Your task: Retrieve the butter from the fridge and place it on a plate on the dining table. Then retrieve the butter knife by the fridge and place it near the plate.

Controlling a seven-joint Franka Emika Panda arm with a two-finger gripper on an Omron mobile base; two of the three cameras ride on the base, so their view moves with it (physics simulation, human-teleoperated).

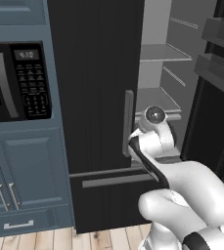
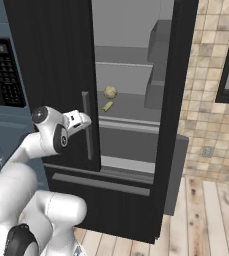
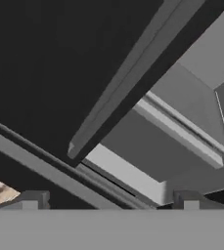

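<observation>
The black fridge (image 1: 94, 73) has its left door closed and its right door (image 2: 178, 100) swung wide. On a grey middle shelf inside lies the butter (image 2: 107, 106), a small pale yellow-olive bar. My gripper (image 2: 85, 120) hovers just in front of the left door's grey vertical handle (image 2: 87, 125), left of the butter and short of the shelf. In the hand view my gripper (image 3: 111, 201) is open, its fingertips (image 3: 35, 197) wide apart with nothing between them, and the handle (image 3: 128, 83) runs diagonally ahead. The plate, dining table and butter knife are out of view.
A round beige item (image 2: 110, 92) sits just behind the butter. A blue cabinet with a built-in microwave (image 1: 15, 83) stands left of the fridge. The open door's bins (image 1: 218, 68) jut out on the right. The bottom drawer's handle (image 2: 101, 184) crosses below.
</observation>
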